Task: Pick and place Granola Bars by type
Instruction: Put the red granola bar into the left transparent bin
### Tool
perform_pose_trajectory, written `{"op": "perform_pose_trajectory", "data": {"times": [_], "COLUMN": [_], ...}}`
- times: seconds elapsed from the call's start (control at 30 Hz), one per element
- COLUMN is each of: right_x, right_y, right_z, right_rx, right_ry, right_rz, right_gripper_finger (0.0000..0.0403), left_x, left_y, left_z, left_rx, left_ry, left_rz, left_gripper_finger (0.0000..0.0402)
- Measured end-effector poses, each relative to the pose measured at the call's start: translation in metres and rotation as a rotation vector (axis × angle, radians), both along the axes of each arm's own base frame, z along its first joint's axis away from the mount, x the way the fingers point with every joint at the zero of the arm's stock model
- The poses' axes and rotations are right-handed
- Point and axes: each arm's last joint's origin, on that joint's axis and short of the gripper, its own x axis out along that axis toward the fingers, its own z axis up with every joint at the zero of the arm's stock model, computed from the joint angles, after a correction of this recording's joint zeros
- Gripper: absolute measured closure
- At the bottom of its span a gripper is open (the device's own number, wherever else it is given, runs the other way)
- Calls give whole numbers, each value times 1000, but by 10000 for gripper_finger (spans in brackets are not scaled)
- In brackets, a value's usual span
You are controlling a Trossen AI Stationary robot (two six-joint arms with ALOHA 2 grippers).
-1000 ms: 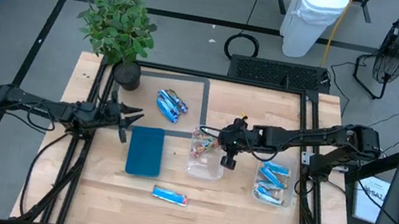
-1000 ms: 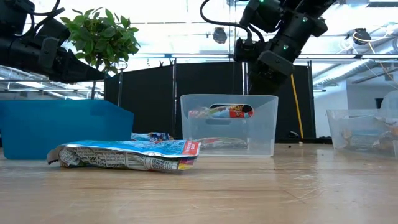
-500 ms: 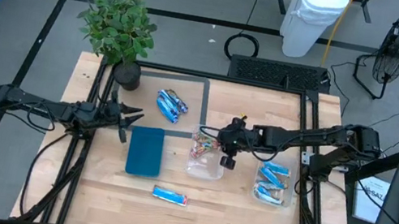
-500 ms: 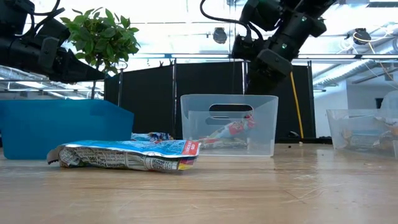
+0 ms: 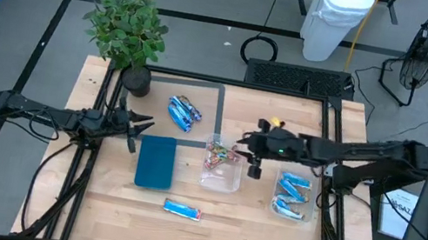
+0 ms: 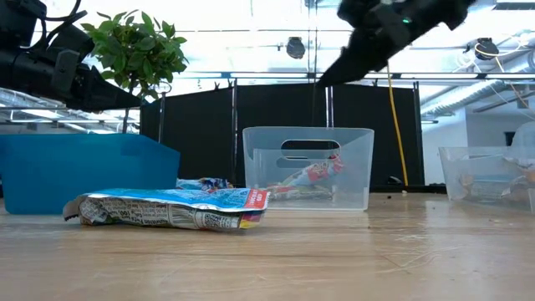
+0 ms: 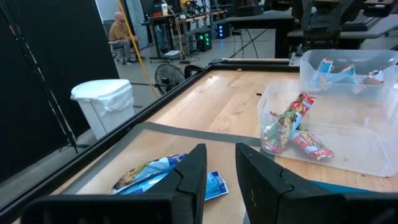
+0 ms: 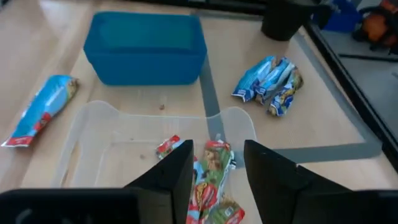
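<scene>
Several red/green granola bars [image 8: 208, 186] lie in the middle clear tub [image 5: 220, 177]; one [image 6: 311, 174] leans against its wall. My right gripper [image 8: 217, 147] hangs open above this tub's right side [image 5: 254, 161], holding nothing. Darker blue bars [image 5: 183, 112] lie on the grey mat at the far side. A light blue bar [image 5: 182, 211] lies flat near the front edge. More light blue bars [image 5: 291, 195] fill the right tub. My left gripper [image 5: 138, 131] waits open at the left, beside the teal tray [image 5: 155, 161].
A potted plant [image 5: 127, 34] stands at the far left corner. Black frame rails [image 5: 330, 140] run along the table's edges. Bare wood lies between the teal tray and the front edge. A person [image 7: 118, 28] sits far off in the room.
My right gripper has let go of a red/green bar, which has dropped into the middle tub and now leans tilted against its wall. The gripper has then risen.
</scene>
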Motion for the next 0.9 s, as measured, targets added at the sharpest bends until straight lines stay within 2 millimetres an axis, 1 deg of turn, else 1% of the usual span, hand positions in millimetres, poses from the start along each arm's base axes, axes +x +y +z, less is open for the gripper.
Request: {"op": "perform_pose_trajectory", "data": {"times": [0.17, 0.3, 0.4, 0.57, 0.67, 0.73, 0.9], "right_x": [-29, -53, -71, -96, -107, -112, -116], "right_y": [5, 7, 7, 6, 6, 6, 9], "right_z": [-10, -21, -36, -58, -69, -72, -70], "right_rx": [0, -4, -16, -12, -9, -2, 7], "right_ry": [-119, -247, -328, -500, -562, -595, -650], "right_rz": [20, 36, 43, 41, 46, 73, 160], "right_gripper_finger": [276, 276, 277, 277, 279, 280, 280], "left_x": [0, 0, 1, 1, 1, 1, 1], "left_y": [0, 0, 0, 0, 0, 0, 0], "left_z": [0, 1, 6, 9, 12, 13, 12], "left_rx": [0, -14, -48, -63, -65, -66, -65], "left_ry": [1, -20, -80, -127, -150, -161, -156], "left_rz": [0, 1, 3, 2, 2, 2, 2], "left_gripper_finger": [309, 309, 309, 309, 309, 309, 309]}}
